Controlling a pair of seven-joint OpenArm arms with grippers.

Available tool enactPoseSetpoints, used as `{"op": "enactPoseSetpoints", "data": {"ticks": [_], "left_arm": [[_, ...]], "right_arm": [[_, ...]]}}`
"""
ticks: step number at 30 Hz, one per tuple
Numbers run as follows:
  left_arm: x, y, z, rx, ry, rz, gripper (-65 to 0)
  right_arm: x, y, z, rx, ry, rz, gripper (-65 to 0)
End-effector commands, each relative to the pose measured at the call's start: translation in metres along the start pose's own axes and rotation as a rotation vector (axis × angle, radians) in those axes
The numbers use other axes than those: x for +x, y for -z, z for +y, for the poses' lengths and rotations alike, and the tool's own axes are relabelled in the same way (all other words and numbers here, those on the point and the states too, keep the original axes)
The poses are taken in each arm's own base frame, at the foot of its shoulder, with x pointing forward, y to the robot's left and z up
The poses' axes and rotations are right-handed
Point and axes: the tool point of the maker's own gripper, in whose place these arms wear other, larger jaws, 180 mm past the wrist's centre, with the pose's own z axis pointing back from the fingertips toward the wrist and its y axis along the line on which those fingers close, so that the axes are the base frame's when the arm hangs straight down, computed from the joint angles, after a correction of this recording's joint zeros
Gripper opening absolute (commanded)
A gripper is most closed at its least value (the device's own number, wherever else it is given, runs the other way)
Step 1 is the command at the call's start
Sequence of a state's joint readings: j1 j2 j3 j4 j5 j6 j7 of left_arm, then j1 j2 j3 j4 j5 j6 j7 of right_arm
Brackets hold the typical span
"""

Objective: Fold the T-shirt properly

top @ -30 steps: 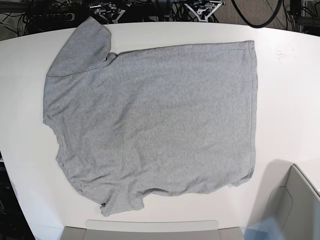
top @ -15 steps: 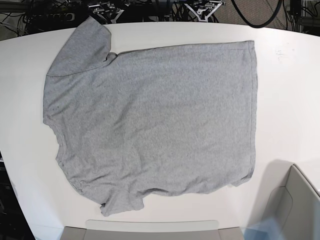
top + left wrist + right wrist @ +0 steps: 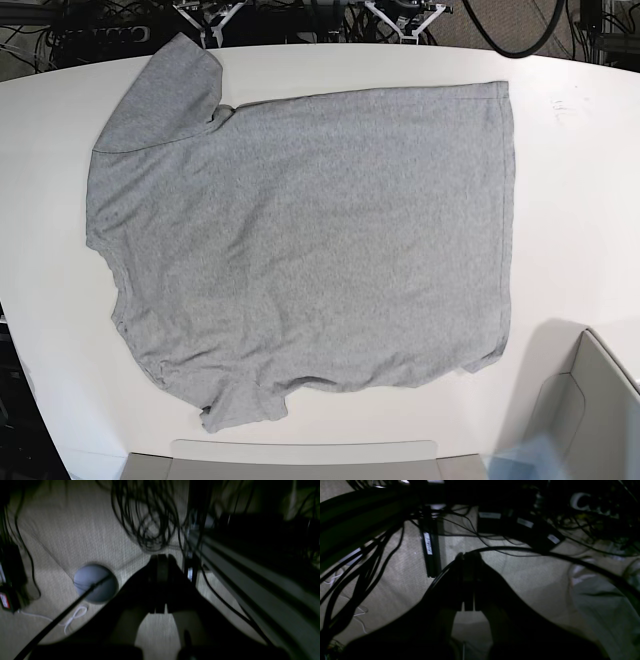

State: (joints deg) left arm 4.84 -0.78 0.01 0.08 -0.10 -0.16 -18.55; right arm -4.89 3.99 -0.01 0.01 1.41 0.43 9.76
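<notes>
Plainly, we have not begun folding: our heather-grey, soft cotton short-sleeved T-shirt [image 3: 300, 240] lies spread flat and single-layered in the middle of the white, curved-edged surface [image 3: 580, 200], its hem toward the base view's right and its collar and sleeves toward the left. One sleeve lies smooth at the upper left; the other, at the lower left, is bunched and wrinkled near the front edge. No lettering shows on the upward side. Every fold remains to be done, and we judge the rumpled sleeve wants smoothing first. Neither arm reaches over the surface. Our left claw [image 3: 160, 562] hangs low beside the frame, its dark jaws pressed together on nothing, above beige carpet [image 3: 62, 530] where a round grey disc [image 3: 96, 583] and tangled black cables [image 3: 147, 517] lie. Our right claw [image 3: 467, 560] is likewise pressed together and empty, over the same carpet, among black cables and dark labelled boxes [image 3: 520, 527]. At the lower right of the base view a pale grey box corner [image 3: 590, 410] stands beside the surface, and cables crowd the floor behind it.
</notes>
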Motion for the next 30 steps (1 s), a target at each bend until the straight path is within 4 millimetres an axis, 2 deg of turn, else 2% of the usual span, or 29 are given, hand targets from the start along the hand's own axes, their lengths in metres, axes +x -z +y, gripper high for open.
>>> {"op": "enactPoseSetpoints", "data": {"ticks": [1,2,4,6,9,12,14,16,17,20,24,30], "left_arm": [[-0.008,-0.005,-0.001,-0.001,0.001,-0.023,-64.9],[-0.010,-0.009,-0.001,-0.001,0.002,-0.056,-64.9],[-0.014,-0.019,0.000,0.000,0.005,-0.135,-65.0],[-0.015,-0.035,0.001,0.000,0.009,-0.257,-65.0],[-0.003,-0.071,0.001,-0.009,0.019,-0.515,-65.0],[0.012,-0.114,0.002,-0.013,0.021,-0.771,-64.7],[0.008,-0.113,0.005,-0.004,0.021,-0.752,-64.7],[0.012,-0.118,0.004,-0.008,0.024,-0.788,-64.7],[0.012,-0.119,0.005,-0.003,0.022,-0.791,-64.7],[0.009,-0.132,0.009,0.006,0.024,-0.824,-64.7],[0.018,-0.167,0.017,0.024,0.032,-0.946,-64.7],[0.059,-0.230,0.027,0.046,0.043,-1.175,-64.6]], "right_arm": [[-0.009,-0.003,-0.009,-0.017,0.017,-0.018,-65.0],[-0.013,-0.005,-0.011,-0.022,0.031,-0.044,-65.0],[-0.019,-0.012,-0.028,-0.054,0.051,-0.114,-65.0],[-0.023,-0.021,-0.037,-0.078,0.080,-0.206,-65.0],[-0.029,-0.042,-0.050,-0.119,0.098,-0.375,-65.0],[-0.028,-0.073,-0.053,-0.137,0.082,-0.582,-65.0],[-0.034,-0.094,-0.047,-0.129,0.066,-0.690,-65.0],[-0.027,-0.096,-0.044,-0.123,0.077,-0.718,-65.0],[-0.034,-0.102,-0.041,-0.117,0.077,-0.728,-65.0],[-0.027,-0.120,-0.031,-0.080,0.078,-0.809,-65.0],[-0.005,-0.169,-0.006,-0.002,0.091,-0.984,-65.0],[0.038,-0.236,0.019,0.104,0.092,-1.088,-65.0]]}}
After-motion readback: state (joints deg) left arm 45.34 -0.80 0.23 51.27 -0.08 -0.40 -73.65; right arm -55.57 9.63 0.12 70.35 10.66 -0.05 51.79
